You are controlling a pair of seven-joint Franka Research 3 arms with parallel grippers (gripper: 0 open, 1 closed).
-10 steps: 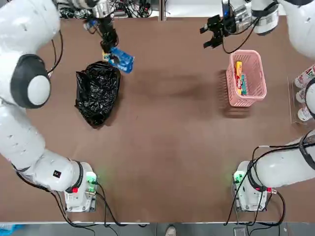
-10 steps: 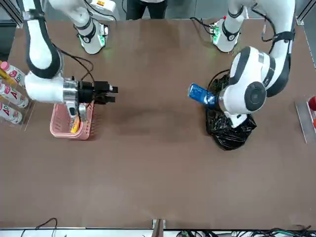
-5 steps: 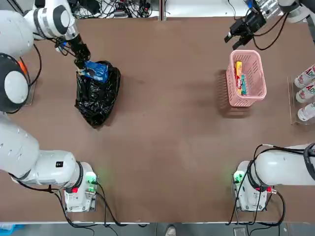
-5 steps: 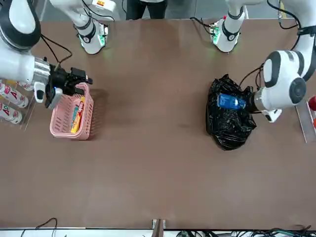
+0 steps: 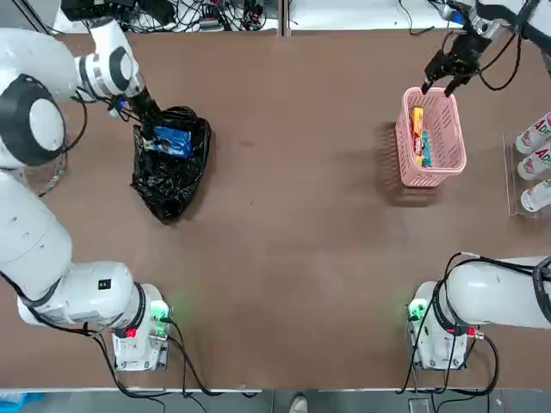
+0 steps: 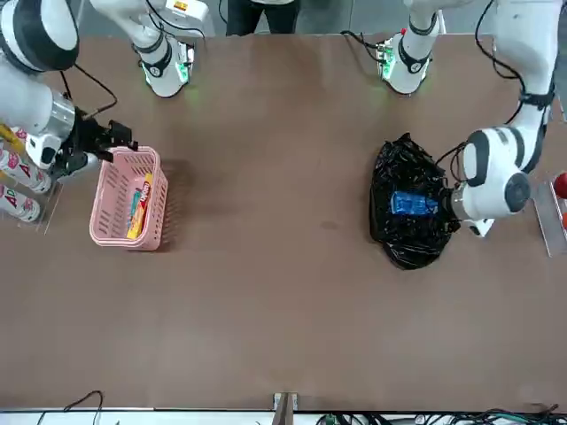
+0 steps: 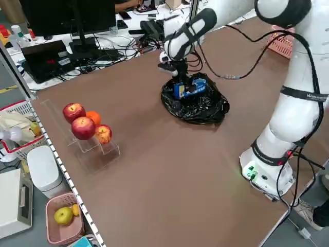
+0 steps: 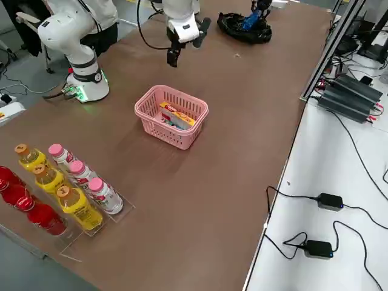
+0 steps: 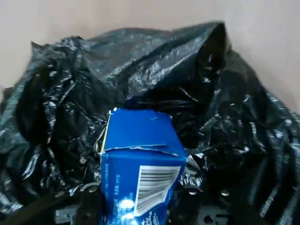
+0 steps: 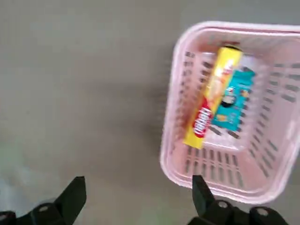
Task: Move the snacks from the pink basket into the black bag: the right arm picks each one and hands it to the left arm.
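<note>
in the pink basket [image 5: 451, 142]: two snacks [image 10: 212, 96] (one yellow, one teal).

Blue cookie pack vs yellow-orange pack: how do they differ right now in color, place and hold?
The blue cookie pack is blue with a barcode in view; the yellow-orange pack is yellow with red marks. The blue one is gripped by the left gripper at the black bag; the yellow one lies ungripped in the pink basket. Both are packaged snacks.
</note>
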